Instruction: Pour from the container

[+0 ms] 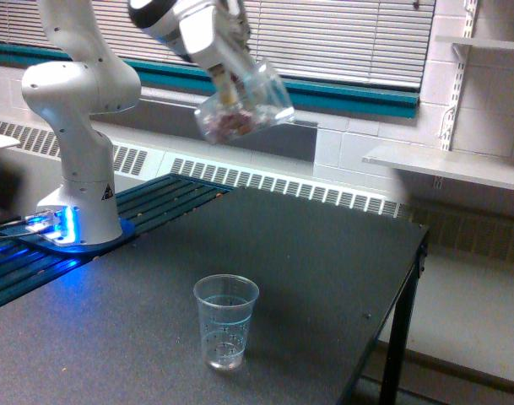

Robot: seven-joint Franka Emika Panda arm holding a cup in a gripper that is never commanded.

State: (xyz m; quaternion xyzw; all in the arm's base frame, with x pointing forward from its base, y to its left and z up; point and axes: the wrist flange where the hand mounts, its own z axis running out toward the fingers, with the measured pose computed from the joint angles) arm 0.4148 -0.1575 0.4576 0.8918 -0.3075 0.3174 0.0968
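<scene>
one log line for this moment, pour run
phase: carrying | gripper: shut on container, tilted, pinkish bits inside | cup: upright on table, looks empty | pour: not begun

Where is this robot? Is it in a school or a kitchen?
Probably a lab or workshop room, not a kitchen. The white robot arm stands on a slatted platform beside a plain dark table, with window blinds and bare wall shelves behind. It holds a tumbler over a clear cup.
</scene>
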